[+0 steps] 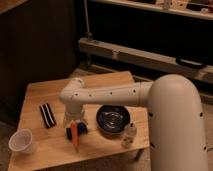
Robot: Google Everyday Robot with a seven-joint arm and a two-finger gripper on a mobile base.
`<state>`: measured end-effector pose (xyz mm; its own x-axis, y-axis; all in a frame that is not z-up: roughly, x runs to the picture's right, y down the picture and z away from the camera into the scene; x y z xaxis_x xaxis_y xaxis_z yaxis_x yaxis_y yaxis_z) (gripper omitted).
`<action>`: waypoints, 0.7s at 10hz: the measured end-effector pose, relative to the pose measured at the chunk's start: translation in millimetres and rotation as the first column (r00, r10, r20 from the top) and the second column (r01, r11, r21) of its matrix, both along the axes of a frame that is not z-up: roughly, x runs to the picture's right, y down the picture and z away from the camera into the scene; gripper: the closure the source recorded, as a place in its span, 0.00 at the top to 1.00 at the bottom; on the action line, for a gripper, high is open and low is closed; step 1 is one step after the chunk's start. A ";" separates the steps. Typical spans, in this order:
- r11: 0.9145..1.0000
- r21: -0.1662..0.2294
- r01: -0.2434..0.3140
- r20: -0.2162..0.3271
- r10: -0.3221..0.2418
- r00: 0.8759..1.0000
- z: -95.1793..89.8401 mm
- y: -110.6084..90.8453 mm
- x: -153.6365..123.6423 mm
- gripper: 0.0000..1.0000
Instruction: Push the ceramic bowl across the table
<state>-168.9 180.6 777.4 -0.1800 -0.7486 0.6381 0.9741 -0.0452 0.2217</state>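
Note:
The black ceramic bowl (113, 120) sits on the light wooden table (50, 95), toward its front right part. My white arm reaches from the right across the table and bends down at its wrist. My gripper (75, 128) hangs just left of the bowl, low over the table top, with an orange and dark blue object (74, 135) right at it. A small gap shows between the gripper and the bowl's left rim.
A white paper cup (20, 141) stands at the table's front left corner. A black striped flat object (47, 115) lies left of the gripper. A small pale bottle (129, 135) stands at the front right edge, by the bowl. Dark shelving and a metal rail stand behind.

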 end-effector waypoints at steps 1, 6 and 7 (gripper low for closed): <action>1.000 0.010 -0.007 -0.004 0.007 1.000 -2.1 -0.6 3.0 0.71; 0.988 0.132 -0.083 -0.034 0.088 0.996 -16.4 -69.6 54.3 0.71; 0.983 0.154 -0.097 -0.039 0.104 0.994 -20.6 -91.2 67.8 0.70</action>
<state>-101.1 89.4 756.7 -0.0715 -0.8502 0.5216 0.9844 0.0242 0.1743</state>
